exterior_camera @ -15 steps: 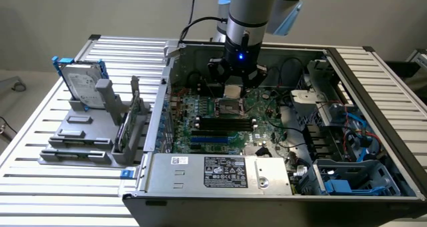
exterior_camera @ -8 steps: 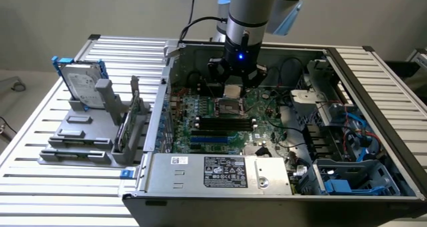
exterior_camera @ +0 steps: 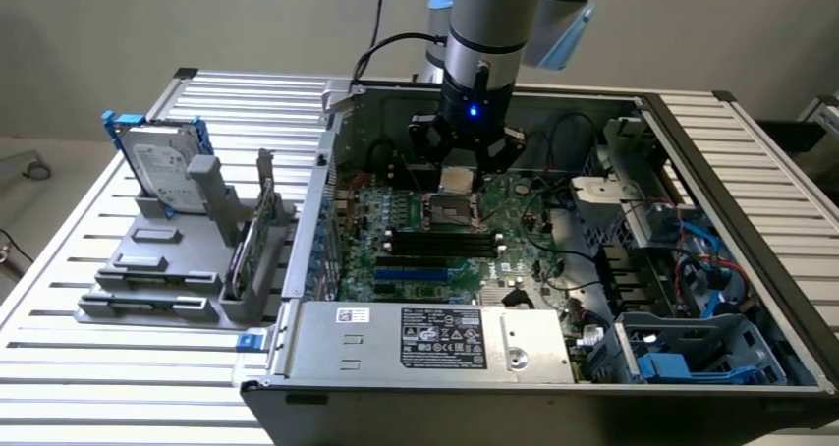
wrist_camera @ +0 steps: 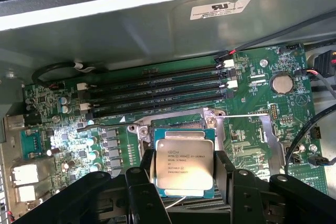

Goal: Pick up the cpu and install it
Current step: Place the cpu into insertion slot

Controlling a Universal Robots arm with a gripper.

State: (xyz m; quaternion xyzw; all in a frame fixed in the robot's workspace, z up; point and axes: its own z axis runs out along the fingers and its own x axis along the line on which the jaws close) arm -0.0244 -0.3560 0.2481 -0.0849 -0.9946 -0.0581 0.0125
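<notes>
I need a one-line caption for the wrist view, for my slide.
Gripper holds the cpu over the socket of the motherboard, near the memory slots.

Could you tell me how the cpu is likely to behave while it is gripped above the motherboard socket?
The cpu looks a flat, rigid plate with a metal lid, so it probably won't flex. Held only by its thin edges in the gripper, it could slip or tilt. Being small and thin, it is likely light.
</notes>
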